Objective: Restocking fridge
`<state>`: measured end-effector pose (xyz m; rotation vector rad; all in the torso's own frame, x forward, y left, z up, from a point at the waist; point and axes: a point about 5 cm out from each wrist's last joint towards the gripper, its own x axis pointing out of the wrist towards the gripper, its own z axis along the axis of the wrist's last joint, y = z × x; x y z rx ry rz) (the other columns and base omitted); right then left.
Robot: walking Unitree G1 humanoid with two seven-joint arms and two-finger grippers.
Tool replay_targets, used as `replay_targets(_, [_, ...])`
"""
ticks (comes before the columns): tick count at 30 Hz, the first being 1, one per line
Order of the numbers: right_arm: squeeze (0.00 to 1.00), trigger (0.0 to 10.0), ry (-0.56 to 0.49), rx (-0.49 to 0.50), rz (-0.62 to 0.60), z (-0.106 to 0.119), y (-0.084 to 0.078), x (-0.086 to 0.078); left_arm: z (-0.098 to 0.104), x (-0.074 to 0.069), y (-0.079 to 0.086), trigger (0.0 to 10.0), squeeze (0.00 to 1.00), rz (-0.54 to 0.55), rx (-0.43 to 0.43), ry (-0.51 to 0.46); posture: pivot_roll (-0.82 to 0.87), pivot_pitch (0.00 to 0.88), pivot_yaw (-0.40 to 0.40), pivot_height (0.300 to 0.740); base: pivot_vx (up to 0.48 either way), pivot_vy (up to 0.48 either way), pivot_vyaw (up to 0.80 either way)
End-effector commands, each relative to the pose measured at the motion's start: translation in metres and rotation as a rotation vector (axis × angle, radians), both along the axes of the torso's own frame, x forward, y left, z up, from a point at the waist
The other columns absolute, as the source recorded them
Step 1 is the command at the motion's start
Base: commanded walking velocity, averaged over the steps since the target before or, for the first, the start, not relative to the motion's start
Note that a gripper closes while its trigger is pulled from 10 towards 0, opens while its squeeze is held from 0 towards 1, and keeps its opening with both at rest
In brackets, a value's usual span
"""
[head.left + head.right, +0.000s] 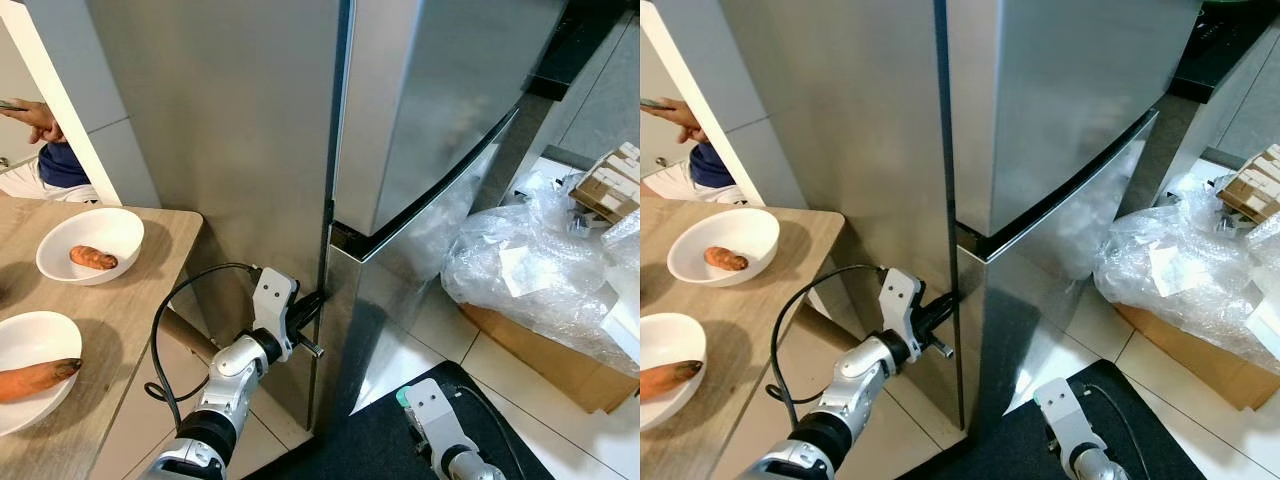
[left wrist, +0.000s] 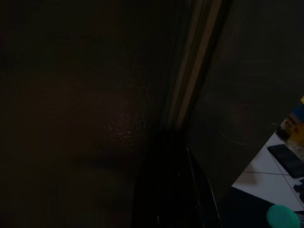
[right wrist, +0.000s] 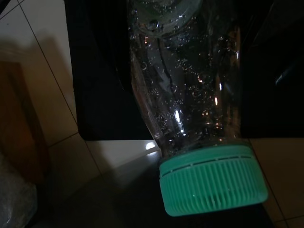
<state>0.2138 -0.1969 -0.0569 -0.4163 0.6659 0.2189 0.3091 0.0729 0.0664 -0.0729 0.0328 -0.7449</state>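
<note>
The left gripper (image 1: 308, 310) has its black fingers pushed into the seam at the edge of the lower door of the brushed-steel fridge (image 1: 420, 110); how wide they stand cannot be told. Low by the dark mat (image 1: 370, 430), the right gripper (image 3: 190, 71) is closed on a clear, bubbly bottle (image 3: 190, 85) with a ribbed green cap (image 3: 211, 179). On the wooden counter (image 1: 130, 300), two round white bowls (image 1: 90, 240) each hold an orange root vegetable.

— What's the room like?
— Pale tiled floor (image 1: 430, 330), a black mat (image 1: 370, 440) near the camera (partly cut off), a grey wall (image 1: 120, 150) on the left.
— Furniture?
— A wooden worktop (image 1: 120, 310); crumpled plastic wrap (image 1: 530, 260) over a cardboard box (image 1: 545, 355).
</note>
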Motion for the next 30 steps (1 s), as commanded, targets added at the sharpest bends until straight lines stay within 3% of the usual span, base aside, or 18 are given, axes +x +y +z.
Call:
replay_targets(1, [0.0,10.0,0.011,0.005,-0.009,-0.003,-0.002,-0.005,0.005,-0.004,-0.027,10.0,0.0,-0.119,-0.004,-0.013,-0.11,0.086,0.005,0.74,0.0,0.0,0.0])
replay_targets(30, [0.0,10.0,0.012,0.008,-0.036,-0.004,-0.006,-0.009,0.004,-0.012,-0.047,10.0,0.0,-0.208,-0.019,0.003,-0.12,0.105,0.015,0.74,0.0,0.0,0.0])
